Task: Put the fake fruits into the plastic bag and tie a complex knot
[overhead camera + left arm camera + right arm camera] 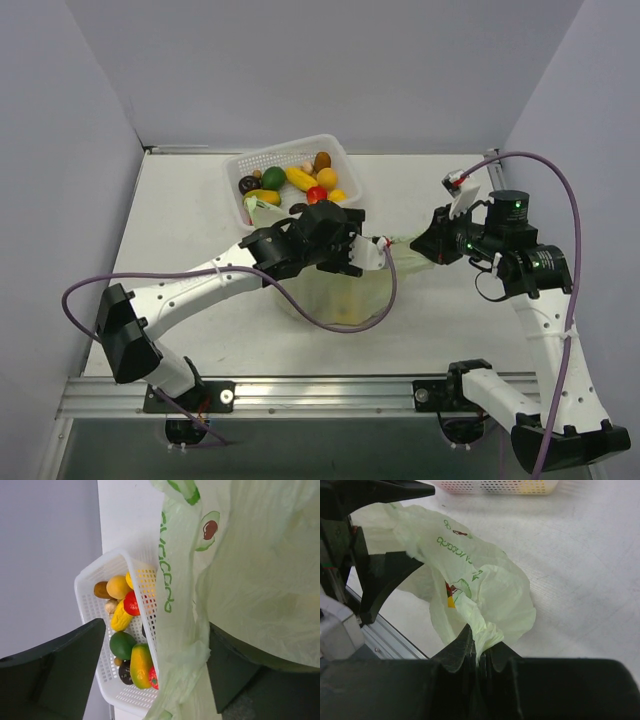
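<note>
Green plastic bag [485, 590] pinched by fully-closed right pincer [480, 647].

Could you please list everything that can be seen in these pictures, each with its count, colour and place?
fake fruits: about ten; yellow, orange, green, red, brown, dark purple; in the basket.
basket: one; white, perforated; far side of the table.
plastic bag: one; pale green, translucent; table centre, between the grippers.
table: one; white.
cables: two; purple; one along each arm.
left gripper: black; open, at the bag.
right gripper: black; shut on the bag's edge.
</note>
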Robot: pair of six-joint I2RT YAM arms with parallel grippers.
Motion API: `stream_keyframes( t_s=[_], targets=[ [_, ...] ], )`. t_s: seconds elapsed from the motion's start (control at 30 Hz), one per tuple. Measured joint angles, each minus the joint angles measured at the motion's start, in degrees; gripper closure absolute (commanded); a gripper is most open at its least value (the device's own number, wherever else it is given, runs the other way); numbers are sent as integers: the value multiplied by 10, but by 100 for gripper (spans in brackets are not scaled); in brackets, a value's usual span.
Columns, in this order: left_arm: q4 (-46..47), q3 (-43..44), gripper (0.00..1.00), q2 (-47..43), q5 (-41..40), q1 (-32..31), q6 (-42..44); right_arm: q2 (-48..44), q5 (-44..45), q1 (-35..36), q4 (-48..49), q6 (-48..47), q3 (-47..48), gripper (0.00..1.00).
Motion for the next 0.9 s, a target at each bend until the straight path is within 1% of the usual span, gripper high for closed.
stream_keyframes(
  t_s=[0.1,0.13,0.2,0.23,0.3,0.33,0.37,0.4,0.43,0.47,0.5,0.53,0.57,0.6,0.73,0.9],
  targets=[
    [-3,5,30,10,36,22,-19,0,-8,0,-3,-9,-1,100],
    [-7,5,38,10,52,28,-26,0,-11,0,-3,-10,-1,100],
    [-14,5,46,11,92,42,-45,0,-19,0,-3,-14,-1,100],
    [-18,5,60,11,117,52,-58,0,-24,0,-3,-17,-1,100],
    [-27,7,75,15,157,70,-83,0,-33,0,-3,-22,-1,100],
    [-32,10,89,19,180,81,-97,0,-37,0,-3,-24,-1,100],
    [-36,14,95,25,201,90,-115,0,-40,0,-3,-25,-1,100],
    [-38,16,100,30,222,99,-129,0,-41,0,-3,-26,-1,97],
    [-39,17,100,36,243,107,-143,0,-42,0,-3,-28,-1,67],
    [-40,17,100,40,262,113,-157,0,-42,0,-3,-27,-1,47],
    [-43,17,100,43,278,118,-171,-1,-42,0,-4,-28,-1,30],
    [-47,17,100,45,298,123,-186,-2,-39,0,-4,-31,-1,11],
    [-49,17,100,46,310,125,-195,-4,-36,0,-5,-33,0,4],
    [-51,16,100,46,327,128,-208,-8,-30,0,-5,-40,0,0],
    [-53,8,100,46,372,133,-238,-41,-21,-22,-8,-74,1,0],
    [-55,8,100,46,406,144,-261,-117,-71,-88,-19,-164,-7,0]
  ],
)
